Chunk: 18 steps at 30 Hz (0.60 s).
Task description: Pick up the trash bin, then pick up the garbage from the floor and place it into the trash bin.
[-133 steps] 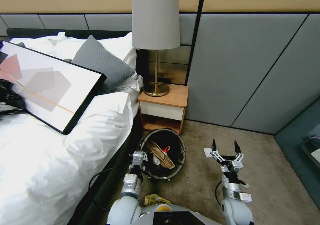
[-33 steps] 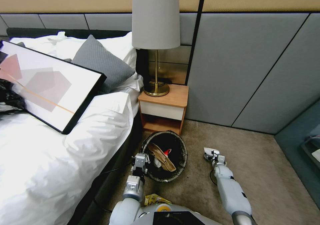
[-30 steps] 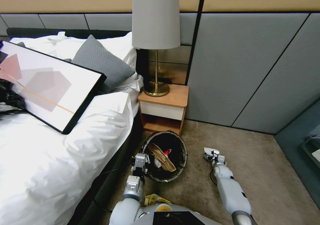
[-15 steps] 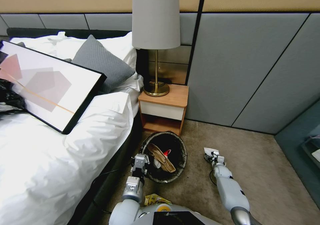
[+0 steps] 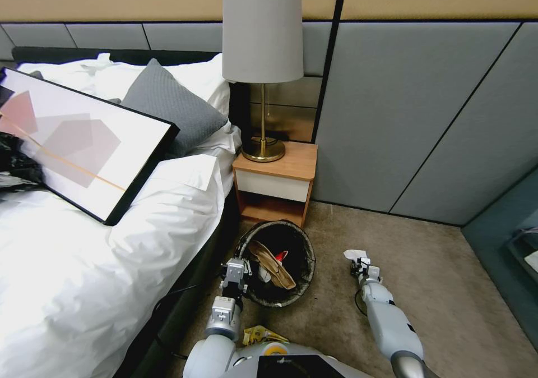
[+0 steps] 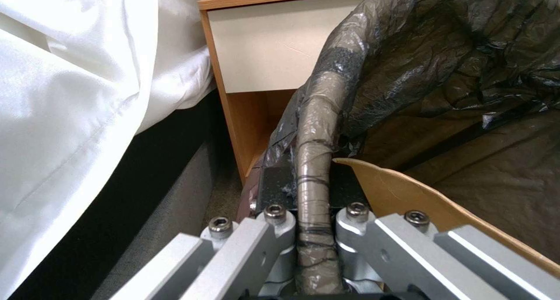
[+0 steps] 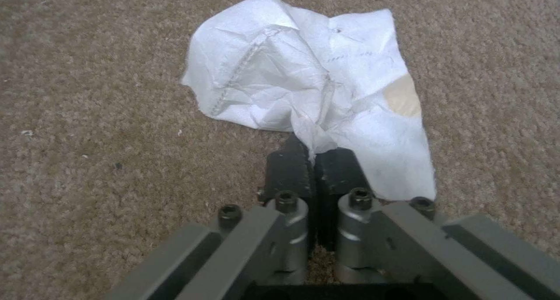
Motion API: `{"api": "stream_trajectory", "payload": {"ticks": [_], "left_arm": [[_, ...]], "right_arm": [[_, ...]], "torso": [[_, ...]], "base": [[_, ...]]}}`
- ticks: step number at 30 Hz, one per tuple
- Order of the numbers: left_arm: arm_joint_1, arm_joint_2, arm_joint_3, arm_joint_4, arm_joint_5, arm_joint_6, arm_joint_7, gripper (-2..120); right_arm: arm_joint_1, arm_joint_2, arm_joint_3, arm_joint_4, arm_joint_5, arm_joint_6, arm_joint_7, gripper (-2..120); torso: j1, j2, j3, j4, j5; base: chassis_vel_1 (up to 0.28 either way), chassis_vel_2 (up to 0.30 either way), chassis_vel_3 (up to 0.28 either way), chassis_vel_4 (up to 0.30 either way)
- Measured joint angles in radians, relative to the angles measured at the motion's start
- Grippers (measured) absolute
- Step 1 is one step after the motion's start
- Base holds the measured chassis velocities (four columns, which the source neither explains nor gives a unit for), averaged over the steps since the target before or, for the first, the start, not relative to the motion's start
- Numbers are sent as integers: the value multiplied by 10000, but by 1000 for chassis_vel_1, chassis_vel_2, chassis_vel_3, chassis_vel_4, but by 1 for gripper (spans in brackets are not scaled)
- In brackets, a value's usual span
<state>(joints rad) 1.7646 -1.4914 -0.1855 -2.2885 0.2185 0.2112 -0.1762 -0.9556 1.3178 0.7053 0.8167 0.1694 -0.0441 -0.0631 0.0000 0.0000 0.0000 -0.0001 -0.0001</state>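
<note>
From the head, the trash bin (image 5: 276, 263) stands on the carpet (image 5: 448, 288) by the nightstand (image 5: 276, 184), left of the white tissue (image 5: 355, 254); the left wrist shows the left gripper (image 6: 315, 212) clamped on the bin's lined rim; the right wrist shows the right gripper (image 7: 315, 173) pinched shut on the tissue's near edge.

Right claw (image 5: 357, 263) on white tissue (image 5: 354, 253)
</note>
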Motion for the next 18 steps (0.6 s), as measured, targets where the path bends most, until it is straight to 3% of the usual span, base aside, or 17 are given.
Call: {"api": "stream_trajectory", "payload": {"ticks": [12, 15, 17, 18], "left_arm": [[-1, -12, 64, 27, 53, -1, 3, 1], [-21, -12, 75, 53, 54, -3, 6, 1], [-55, -9, 92, 93, 54, -6, 11, 1], [-55, -9, 92, 93, 54, -6, 11, 1]], "right_arm": [[-279, 47, 5, 620, 46, 262, -6, 0], [-497, 95, 2, 1130, 75, 360, -9, 0], [-1129, 204, -54, 2602, 196, 636, -13, 0], [-1129, 204, -54, 2602, 196, 636, -13, 0]], "torso": [[0, 0, 0, 1, 1], [0, 0, 0, 2, 0], [0, 0, 0, -1, 1], [0, 0, 0, -1, 1]], "base": [[0, 0, 0, 0], [0, 0, 0, 0], [0, 0, 0, 0], [0, 0, 0, 0]]}}
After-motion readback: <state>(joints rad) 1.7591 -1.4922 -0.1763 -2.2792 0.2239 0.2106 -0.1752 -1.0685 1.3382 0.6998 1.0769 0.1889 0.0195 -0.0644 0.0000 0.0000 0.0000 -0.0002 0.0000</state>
